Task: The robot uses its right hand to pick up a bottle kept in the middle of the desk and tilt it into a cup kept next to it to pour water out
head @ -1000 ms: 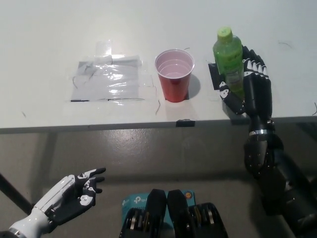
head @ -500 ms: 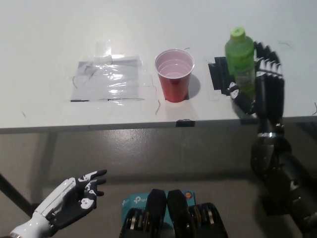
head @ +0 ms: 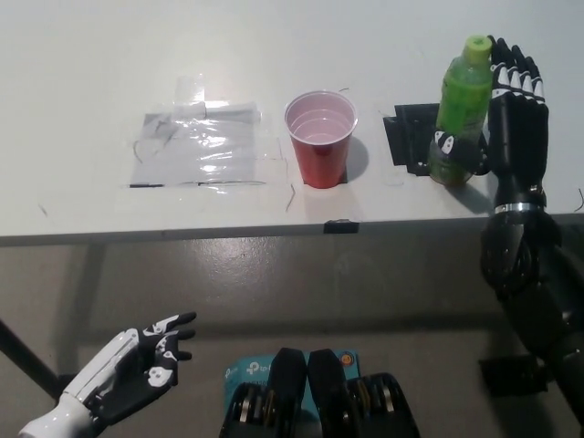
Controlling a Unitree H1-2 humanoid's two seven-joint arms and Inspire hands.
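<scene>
Head view, one item of each kind unless noted. One green bottle (head: 458, 108), green cap on, leaning slightly with its top to the right, standing at the right of the white desk (head: 91, 55) beside a black marker patch (head: 408, 135); its right flank is hidden behind the fingers, and whether its base rests on the desk or sits just above it is hard to make out. One black right hand (head: 505, 109), wrapped around the bottle from the right, thumb across the lower front, fingers upright along the far side; the forearm drops below the desk edge and is cut off at the picture's lower right. One red cup (head: 321, 139), upright, open mouth up, pale inside, standing apart to the left of the bottle near the desk's front edge; any contents cannot be told. One patch of clear tape (head: 201, 146), shiny and crinkled, further left. One small dark tab (head: 341, 225) on the front edge. One white left hand (head: 137, 365), low at the lower left, palm up, fingers spread, holding nothing, its wrist cut off by the frame.
</scene>
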